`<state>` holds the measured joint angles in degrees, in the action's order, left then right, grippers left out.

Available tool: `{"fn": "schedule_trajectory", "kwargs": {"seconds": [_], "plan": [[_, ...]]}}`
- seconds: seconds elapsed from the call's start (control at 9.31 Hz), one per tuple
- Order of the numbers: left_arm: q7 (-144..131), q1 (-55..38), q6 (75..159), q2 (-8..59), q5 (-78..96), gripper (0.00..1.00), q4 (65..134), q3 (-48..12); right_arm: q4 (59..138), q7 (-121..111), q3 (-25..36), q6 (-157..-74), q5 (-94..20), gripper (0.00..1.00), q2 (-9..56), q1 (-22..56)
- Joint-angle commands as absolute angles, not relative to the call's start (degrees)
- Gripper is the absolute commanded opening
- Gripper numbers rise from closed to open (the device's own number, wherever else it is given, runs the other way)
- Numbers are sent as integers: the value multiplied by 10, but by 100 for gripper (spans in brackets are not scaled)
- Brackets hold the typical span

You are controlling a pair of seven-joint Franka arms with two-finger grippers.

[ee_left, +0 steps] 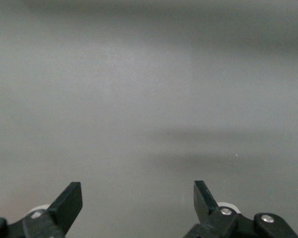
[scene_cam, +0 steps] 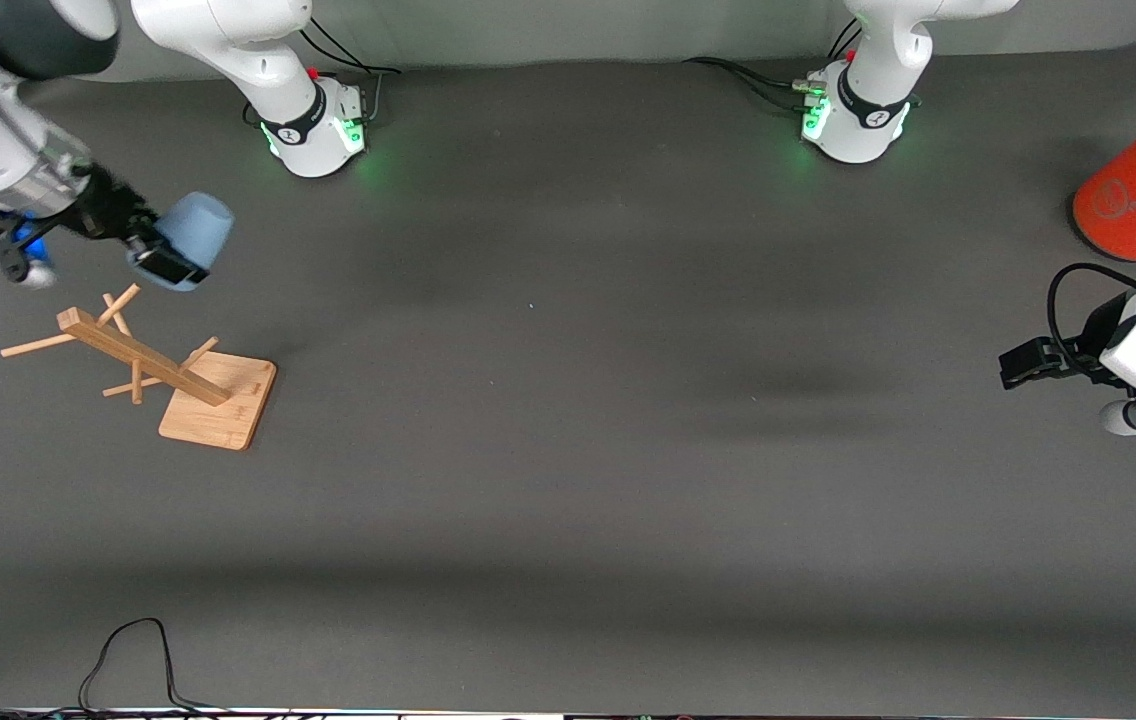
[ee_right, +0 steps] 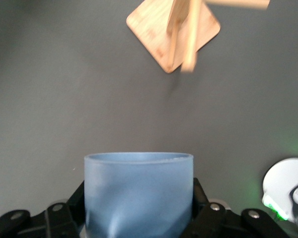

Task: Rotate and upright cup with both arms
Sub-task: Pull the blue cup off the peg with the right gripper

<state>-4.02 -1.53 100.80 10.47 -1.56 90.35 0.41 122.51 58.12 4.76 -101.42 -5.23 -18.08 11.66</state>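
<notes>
The light-blue cup [scene_cam: 196, 232] hangs tilted in the air, held by my right gripper [scene_cam: 160, 262], which is shut on it. It is over the table at the right arm's end, above and beside the wooden rack [scene_cam: 143, 357]. In the right wrist view the cup [ee_right: 139, 181] fills the space between the black fingers [ee_right: 202, 198], with its rim pointing away from the camera. My left gripper [scene_cam: 1018, 362] waits high over the table at the left arm's end. In the left wrist view it [ee_left: 137, 192] is open and empty, with only bare table in front of it.
The wooden rack stands on a square base [scene_cam: 220, 402] with pegs sticking out; it also shows in the right wrist view [ee_right: 174, 29]. A large orange-red cylinder [scene_cam: 1128, 195] stands at the left arm's end. A black cable [scene_cam: 128, 650] loops at the table's near edge.
</notes>
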Motion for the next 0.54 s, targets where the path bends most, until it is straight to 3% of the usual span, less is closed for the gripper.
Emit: {"fn": "schedule_trajectory", "kwargs": {"seconds": [0.0,0.21,0.43], "plan": [[-38,-18,1009,98,-11,100,909,7,1191,702,51,-1004,-56,63,-172,210],[-36,-18,1005,98,-11,100,909,7,1128,812,52,-1009,-56,62,-104,296],[-38,-18,1005,98,-11,100,908,7,1020,926,52,-1009,-55,62,6,370]]}}
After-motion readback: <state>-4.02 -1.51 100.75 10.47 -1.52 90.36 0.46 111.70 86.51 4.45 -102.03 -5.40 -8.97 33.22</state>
